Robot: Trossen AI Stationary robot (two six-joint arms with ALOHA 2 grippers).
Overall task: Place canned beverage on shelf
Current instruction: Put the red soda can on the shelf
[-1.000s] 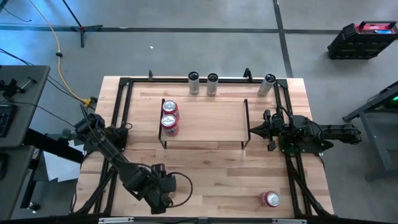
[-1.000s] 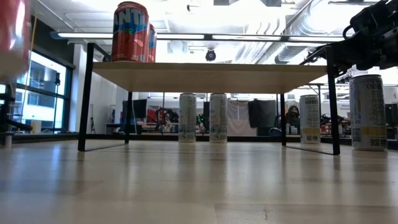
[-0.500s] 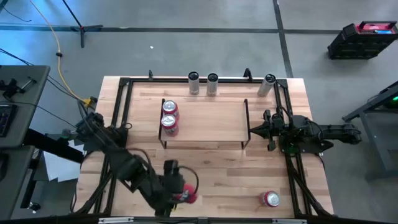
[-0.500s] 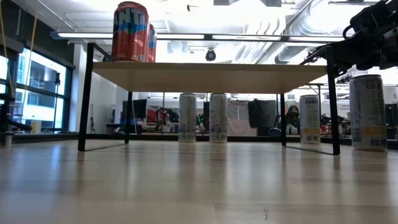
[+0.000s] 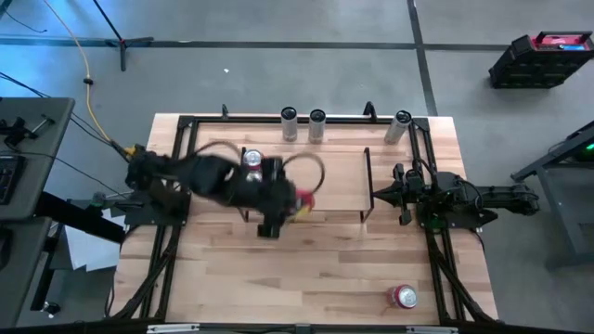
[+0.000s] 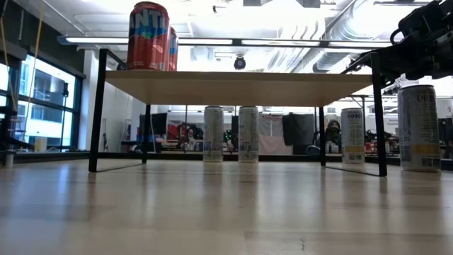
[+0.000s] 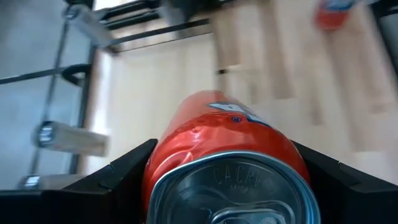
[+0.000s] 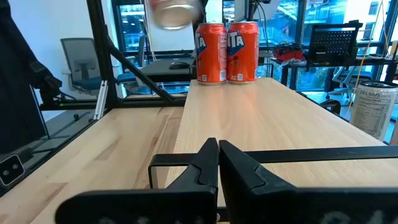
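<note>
"Two orange soda cans (image 8: 226, 52) already stood upright side by side at one end of the shelf (image 5: 329, 176). Where was the third?"

"Between the fingers of the left gripper (image 5: 295, 200), which was clamped on a red can (image 7: 227, 160). Seen from above, the gripper and that can hung over the shelf board near its front edge, just beside the two standing cans."

"How did the can sit in the grip?"

"The left wrist camera showed one dark finger (image 7: 127, 171) pressed to each side of the can, its pull-tab end facing the lens."

"And the other arm?"

"The right gripper (image 5: 379, 194) waited at the shelf's right end rail, fingers pinched together on nothing. Another red can (image 5: 404, 297) lay near the table's front right corner, well apart from both grippers."
</note>
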